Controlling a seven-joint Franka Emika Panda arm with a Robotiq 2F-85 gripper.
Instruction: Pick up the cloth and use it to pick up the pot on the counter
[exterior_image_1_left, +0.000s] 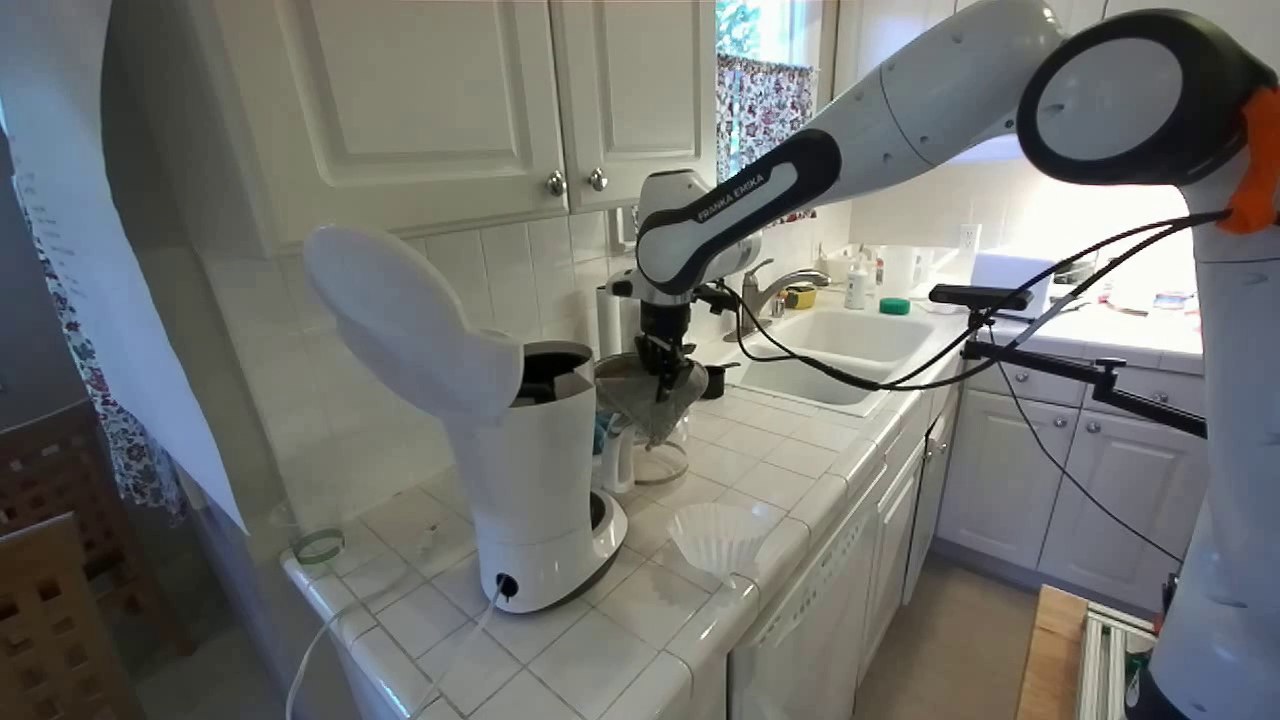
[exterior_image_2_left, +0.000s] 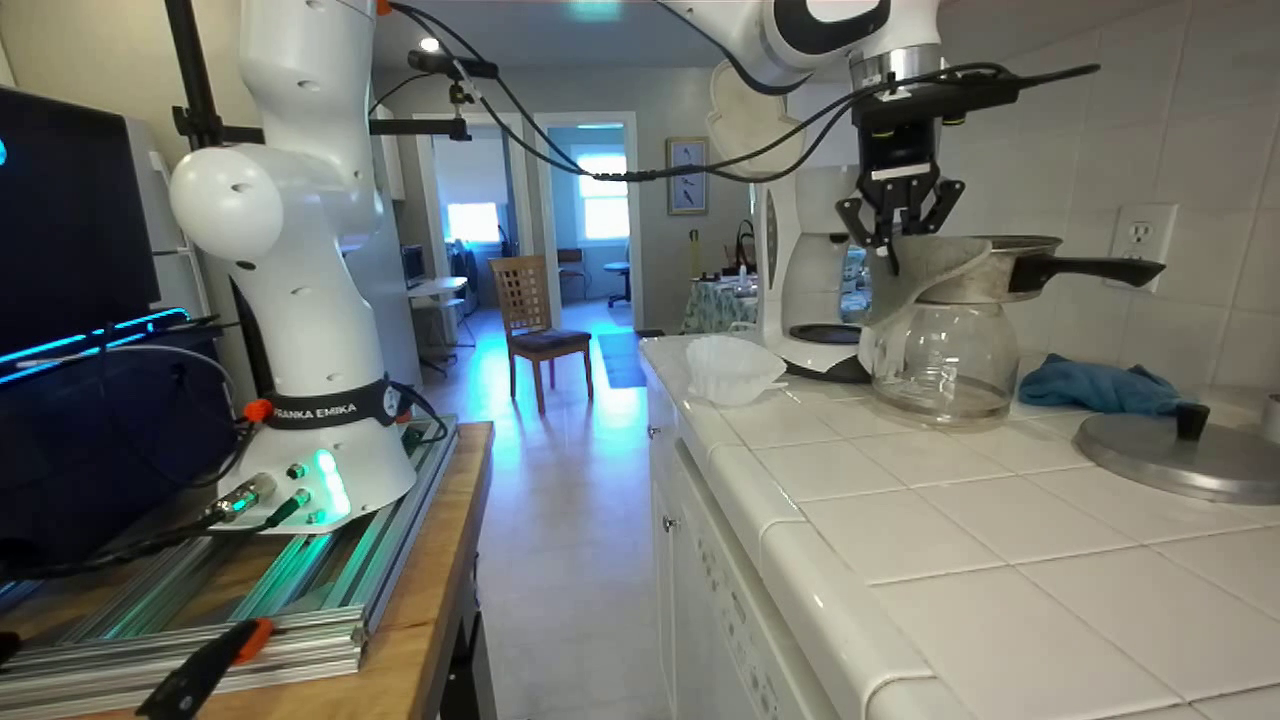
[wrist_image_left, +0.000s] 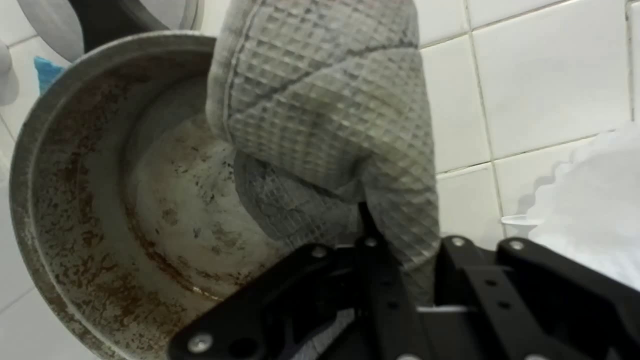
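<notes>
My black two-fingered hand (wrist_image_left: 412, 245) is clamped firmly on the limp grey waffle-textured fabric cloth (wrist_image_left: 320, 90), bunching it up tight! One thick fold flops forward, hiding part of the rim of the low round grey metal pot (exterior_image_2_left: 980, 275), and a darker flap shows against the inside. Is the metal wall pinched in there too? I cannot tell; the fabric covers that spot. The pot is right above the clear round glass carafe (exterior_image_2_left: 945, 375), touching or just over it, hard to say, with its long black handle (exterior_image_2_left: 1085, 268) on the side away from me. Brown stains all over the inside, too! The carafe stands on the white-tiled bench (exterior_image_2_left: 960, 540), near the tall glossy white coffee maker (exterior_image_1_left: 540, 480), whose rounded white top (exterior_image_1_left: 400, 310) is raised. By the bench edge sits the white fluted paper filter (exterior_image_1_left: 718, 535). In an exterior view, the flat round grey metal lid (exterior_image_2_left: 1160, 460) lies knob up, crumpled blue fabric (exterior_image_2_left: 1100, 385) just behind.
</notes>
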